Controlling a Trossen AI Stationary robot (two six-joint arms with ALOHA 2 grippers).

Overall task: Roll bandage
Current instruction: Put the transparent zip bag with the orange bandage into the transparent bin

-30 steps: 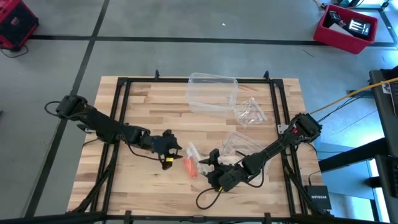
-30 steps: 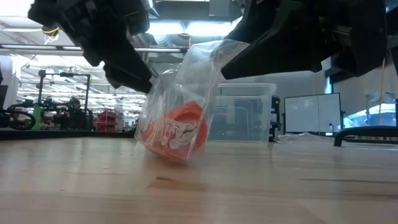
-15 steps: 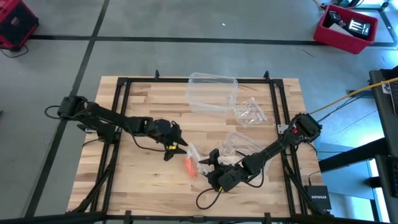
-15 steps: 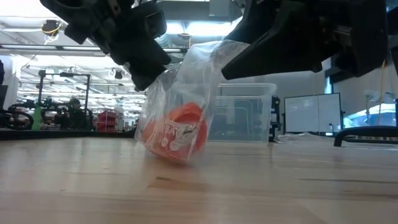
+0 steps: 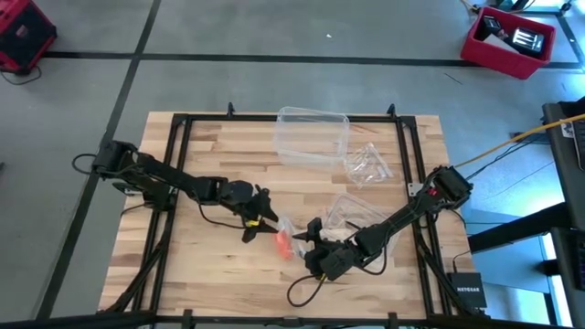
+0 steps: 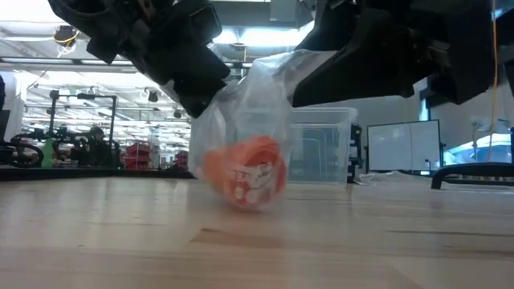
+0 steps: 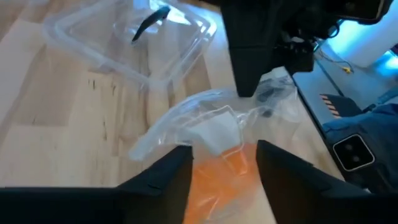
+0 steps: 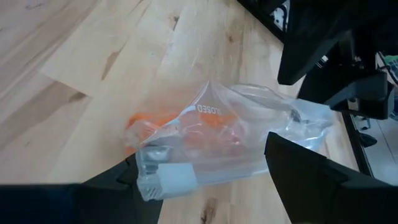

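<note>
The bandage is a compact orange roll [image 6: 247, 170] inside a crinkled clear plastic bag [image 6: 249, 96] that stands tilted on the table, the roll end down. It also shows in the high view [image 5: 284, 241]. My left gripper [image 5: 262, 222] is open, with a finger on each side of the bag's orange part [image 7: 219, 177]. My right gripper [image 5: 307, 239] is open at the bag's other end, and the bag [image 8: 230, 134] lies between and beyond its fingers. My left gripper's open fingers [image 7: 171, 177] straddle the bag at the roll, coming slanting down from the table's left. The plastic lies against both fingers, and the roll end rests on the table. My right gripper has one finger [image 7: 247, 68] against the bag's crumpled upper end [image 7: 267, 99]. It does not grip that end.
A clear plastic box [image 5: 312, 135] stands at the far middle of the table. One more crinkled clear bag lies to its right. Bare wood lies at the near left [image 5: 183, 265].
My left gripper has gone toward the table's right edge, up to the bag and around it. The bag's roll end has slid a little toward the right gripper, and the plastic above it has bulged.
</note>
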